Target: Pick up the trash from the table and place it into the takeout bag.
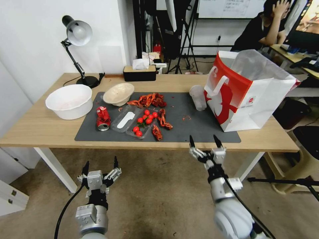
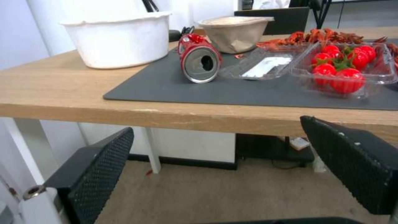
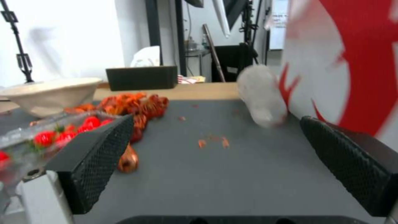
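Gaping empty at the mat's near edge, right gripper (image 1: 203,141) faces clear plastic cup (image 1: 198,97) (well ahead).

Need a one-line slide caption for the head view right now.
Both grippers, left and right, hover open before the table; takeout bag waits upright.

At the lower left of the head view, the left gripper (image 1: 101,163) has 2 slim black fingers on a silver-grey block, a black cable looping beside it. Lower right, the right gripper (image 1: 203,141) matches, its wrist a rounded pale-grey housing. Finger pads (image 2: 97,169) are black, dimpled rubber.
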Available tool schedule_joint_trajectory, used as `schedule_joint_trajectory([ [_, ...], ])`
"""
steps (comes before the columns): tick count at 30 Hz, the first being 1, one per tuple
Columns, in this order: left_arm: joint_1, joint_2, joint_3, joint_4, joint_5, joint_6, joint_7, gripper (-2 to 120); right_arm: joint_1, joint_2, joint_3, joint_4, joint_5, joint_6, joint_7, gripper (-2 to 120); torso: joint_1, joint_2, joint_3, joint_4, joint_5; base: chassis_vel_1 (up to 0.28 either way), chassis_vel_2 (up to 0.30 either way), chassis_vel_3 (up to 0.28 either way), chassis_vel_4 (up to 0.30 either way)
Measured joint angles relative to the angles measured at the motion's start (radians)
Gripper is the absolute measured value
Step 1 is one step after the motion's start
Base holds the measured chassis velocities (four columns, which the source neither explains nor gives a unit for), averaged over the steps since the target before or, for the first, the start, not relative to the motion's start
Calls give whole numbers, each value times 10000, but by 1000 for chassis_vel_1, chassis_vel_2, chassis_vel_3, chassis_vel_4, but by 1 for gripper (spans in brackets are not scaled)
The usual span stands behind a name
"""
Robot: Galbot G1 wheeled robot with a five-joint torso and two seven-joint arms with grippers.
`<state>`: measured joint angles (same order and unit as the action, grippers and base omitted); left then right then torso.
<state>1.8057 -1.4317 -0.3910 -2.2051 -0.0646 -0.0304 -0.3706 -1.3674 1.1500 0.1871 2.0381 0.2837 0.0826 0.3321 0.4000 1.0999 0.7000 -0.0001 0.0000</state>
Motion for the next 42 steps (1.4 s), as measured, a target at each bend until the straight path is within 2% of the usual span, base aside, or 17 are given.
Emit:
schedule_joint_trajectory([
  [3,5,-25,6,0,21,2,0,100,512,-158,-232,96,144,-494,173,100,0,0,0,1,-1,0,0,0,0],
  [5,11,-76,24,4,69,5,1,100,1251,-348,-523,141,431,-1149,377,100,0,0,0,1,0,0,0,0,0],
  [7,12,-82,29,5,75,6,2,100,1423,-383,-577,122,498,-1279,409,100,0,0,0,1,-1,0,0,0,0],
  [10,41,-94,13,-1,94,7,5,100,2605,-534,-841,-246,871,-2143,596,100,1,0,0,3,-1,0,0,0,0],
  [18,103,-83,-92,-79,95,13,11,100,4918,-854,-1619,-1230,2191,-3525,1132,100,1,0,1,0,-2,0,0,0,0],
  [22,86,-77,-100,-79,95,17,12,100,5602,-842,-1959,-1587,2567,-3943,1478,100,1,0,1,1,0,0,0,0,0],
  [29,47,-78,-98,-27,88,29,11,100,7078,-634,-2410,-2436,3678,-5211,2098,100,1,0,0,1,-2,0,0,0,0],
  [42,16,-69,-97,6,79,29,10,100,7711,-387,-2550,-3223,4512,-5700,2219,100,1,0,0,1,0,0,0,0,0],
])
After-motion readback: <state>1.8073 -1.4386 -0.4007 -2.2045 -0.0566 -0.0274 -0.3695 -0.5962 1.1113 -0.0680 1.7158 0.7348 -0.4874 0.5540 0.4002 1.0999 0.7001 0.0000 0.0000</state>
